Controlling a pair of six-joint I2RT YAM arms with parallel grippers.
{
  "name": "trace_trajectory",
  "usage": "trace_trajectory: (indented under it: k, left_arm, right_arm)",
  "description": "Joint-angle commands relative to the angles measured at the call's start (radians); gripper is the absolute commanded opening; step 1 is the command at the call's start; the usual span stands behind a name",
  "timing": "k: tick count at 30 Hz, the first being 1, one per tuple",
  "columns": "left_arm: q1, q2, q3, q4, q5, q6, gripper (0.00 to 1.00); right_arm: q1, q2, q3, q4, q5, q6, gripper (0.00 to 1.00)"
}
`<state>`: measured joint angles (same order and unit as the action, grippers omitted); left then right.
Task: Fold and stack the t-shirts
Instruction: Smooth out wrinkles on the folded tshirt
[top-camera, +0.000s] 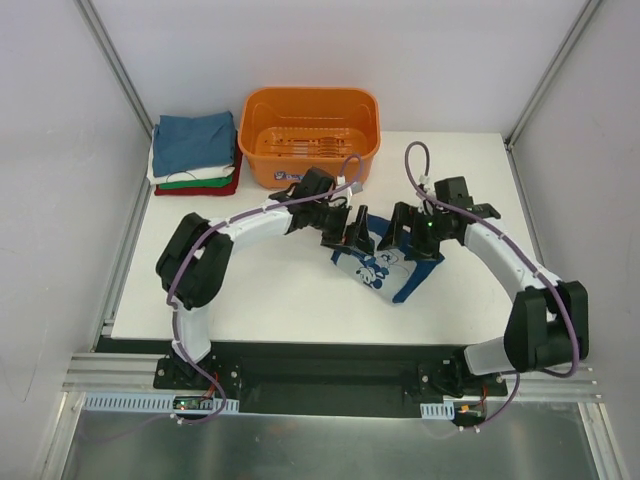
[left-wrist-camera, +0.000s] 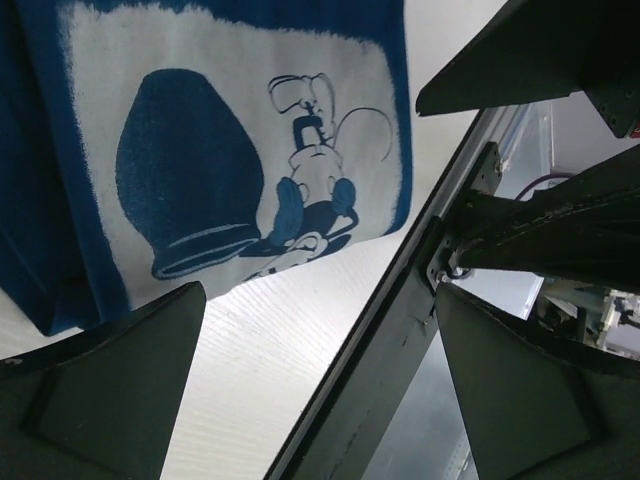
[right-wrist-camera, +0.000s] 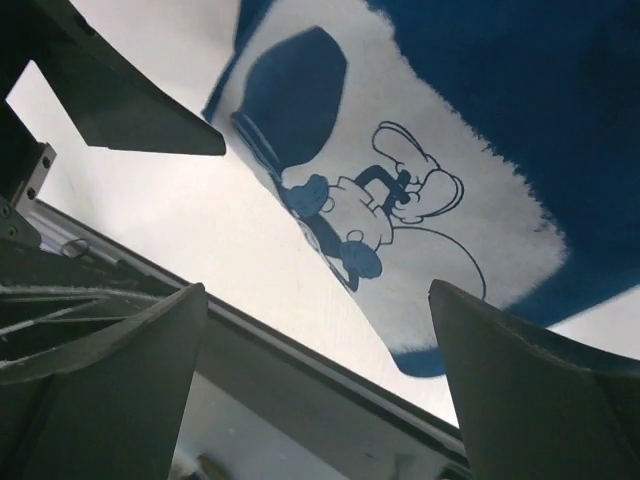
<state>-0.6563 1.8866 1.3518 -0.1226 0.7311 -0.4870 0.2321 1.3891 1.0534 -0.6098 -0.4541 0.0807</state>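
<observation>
Left gripper (left-wrist-camera: 315, 300): jaws spread wide, nothing between them, poised over printed cloth
Right gripper (right-wrist-camera: 318, 290): likewise spread and empty, above the same print
Navy t-shirt (top-camera: 385, 268): partly folded bundle, white cartoon graphic uppermost, lying mid-way across the table (top-camera: 270, 300), beneath and between both claws, in front of the orange basket (top-camera: 310, 105)
Handling, by judgement: light, limp, no stiffness; likely to slide on the smooth top; layers may part if pinched singly
Best hold: opposite folded edges, one per claw, all layers taken together
Folded stack (top-camera: 195, 150): teal on top, then white, green and red; far-left corner, well apart
</observation>
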Motion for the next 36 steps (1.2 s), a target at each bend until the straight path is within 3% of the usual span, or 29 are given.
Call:
trace_trajectory:
  k: [1, 10, 18, 21, 28, 32, 36]
  left_arm:
    - [-0.023, 0.068, 0.033, 0.028, 0.057, 0.010, 0.99]
    - [-0.025, 0.151, -0.075, 0.029, -0.042, -0.022, 0.99]
    - [-0.040, -0.032, -0.286, 0.037, -0.122, -0.050, 0.99]
    - [-0.060, -0.105, -0.301, 0.038, -0.137, -0.064, 0.99]
    - [-0.055, -0.270, -0.232, 0.032, -0.208, -0.051, 0.99]
    - [-0.022, -0.218, -0.136, 0.032, -0.225, -0.039, 0.99]
    - [0.013, -0.075, 0.004, 0.032, -0.135, -0.038, 0.99]
  right_arm:
    - [-0.033, 0.117, -0.052, 0.148, -0.166, 0.122, 0.97]
    - [-0.109, 0.405, 0.101, 0.101, -0.061, 0.022, 0.97]
    - [-0.036, 0.528, 0.276, 0.033, -0.083, -0.110, 0.97]
    - [0.012, 0.496, 0.301, 0.015, -0.095, -0.122, 0.97]
    - [0.018, 0.208, 0.208, 0.004, -0.049, -0.036, 0.97]
    - [0.007, 0.110, 0.073, 0.033, -0.124, 0.040, 0.97]
    - [-0.030, 0.093, -0.068, 0.151, -0.196, 0.146, 0.97]
